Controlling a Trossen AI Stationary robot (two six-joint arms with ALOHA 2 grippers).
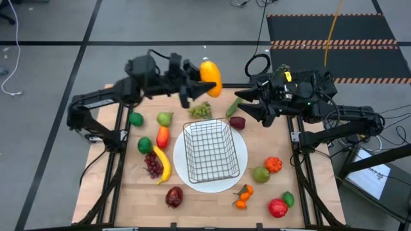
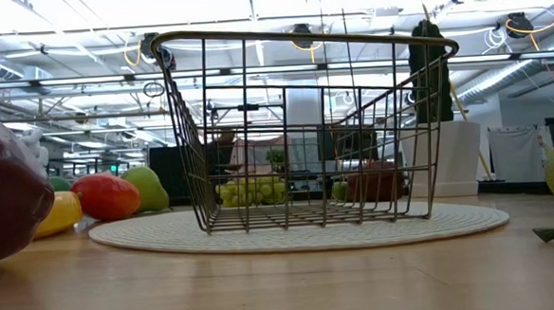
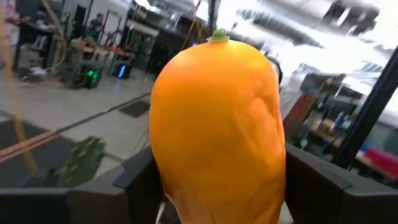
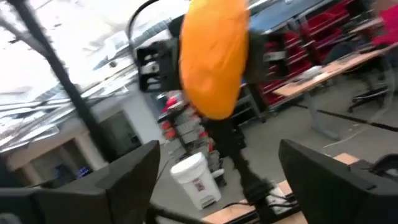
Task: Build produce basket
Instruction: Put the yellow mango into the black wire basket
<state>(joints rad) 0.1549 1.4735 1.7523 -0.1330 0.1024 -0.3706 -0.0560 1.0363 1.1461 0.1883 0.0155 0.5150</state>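
One wire basket (image 1: pixel 209 151) and one white plate (image 1: pixel 239 168) are seen. Two grape bunches are counted, one green (image 1: pixel 200 110) and one purple (image 1: pixel 153 165). One banana (image 1: pixel 163 165), one cucumber (image 1: pixel 234 106) and one held orange pepper (image 1: pixel 210 77) are shown. Two pears are found, at (image 1: pixel 165 119) and (image 1: pixel 261 174). Three limes are counted: (image 1: pixel 135 119), (image 1: pixel 144 145), (image 1: pixel 288 199). Two dark red fruits, (image 1: pixel 174 196) and (image 1: pixel 237 122), are present. Two arms are visible.
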